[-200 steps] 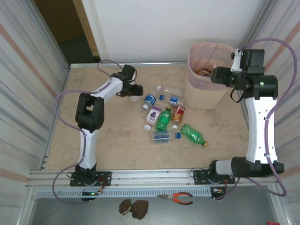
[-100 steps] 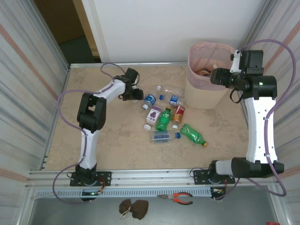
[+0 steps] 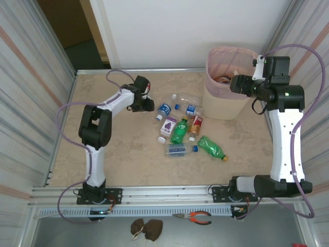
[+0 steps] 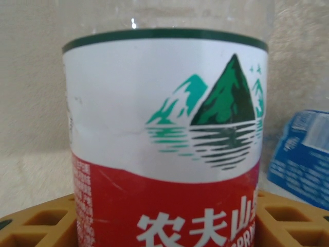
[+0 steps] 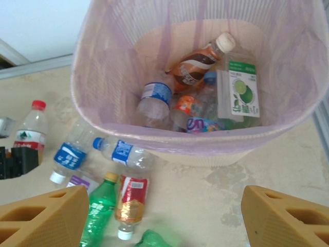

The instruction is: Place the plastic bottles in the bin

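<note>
At far left: water bottle, seemingly light, thin-walled, slick label. My left gripper straddles its labelled middle; whether clamped, I cannot tell.

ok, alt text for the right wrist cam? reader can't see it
Looking down into the beige bin, lined with a pink bag and holding several plastic bottles. More bottles lie on the table beside it, one red-capped bottle is at the left edge, and the right arm's tan fingers sit wide apart, empty, in the bottom corners.
</note>
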Controlling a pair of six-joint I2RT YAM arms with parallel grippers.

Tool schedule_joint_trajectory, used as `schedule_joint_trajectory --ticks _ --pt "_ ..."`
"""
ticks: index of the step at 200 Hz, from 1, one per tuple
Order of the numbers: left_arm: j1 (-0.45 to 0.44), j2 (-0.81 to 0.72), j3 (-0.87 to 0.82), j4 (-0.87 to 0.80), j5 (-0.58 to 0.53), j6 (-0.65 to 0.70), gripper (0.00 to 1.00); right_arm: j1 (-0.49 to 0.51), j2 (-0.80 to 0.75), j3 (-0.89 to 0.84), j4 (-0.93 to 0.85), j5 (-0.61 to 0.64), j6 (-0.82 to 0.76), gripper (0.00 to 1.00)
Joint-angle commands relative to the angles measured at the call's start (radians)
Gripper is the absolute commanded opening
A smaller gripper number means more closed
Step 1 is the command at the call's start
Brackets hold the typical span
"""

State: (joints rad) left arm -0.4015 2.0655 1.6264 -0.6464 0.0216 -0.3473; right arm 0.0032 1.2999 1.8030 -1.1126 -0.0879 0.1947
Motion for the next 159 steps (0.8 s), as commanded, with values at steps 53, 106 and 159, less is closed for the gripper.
schedule_joint_trajectory --ticks 53,106,159 --pt "-0.003 -0.400 -0.250 0.258 0.182 0.044 0.56 0.044 -0.114 -0.131 0.241 -0.257 0.087 0.77" --pt "-0.005 -0.628 -0.380 0.461 0.412 0.082 0.53 0.118 -0.195 -0.233 0.482 -0.375 0.104 0.78" --pt "-0.013 -0.778 -0.465 0.694 0.696 0.098 0.53 0.216 -0.236 -0.294 0.706 -0.524 0.122 0.81"
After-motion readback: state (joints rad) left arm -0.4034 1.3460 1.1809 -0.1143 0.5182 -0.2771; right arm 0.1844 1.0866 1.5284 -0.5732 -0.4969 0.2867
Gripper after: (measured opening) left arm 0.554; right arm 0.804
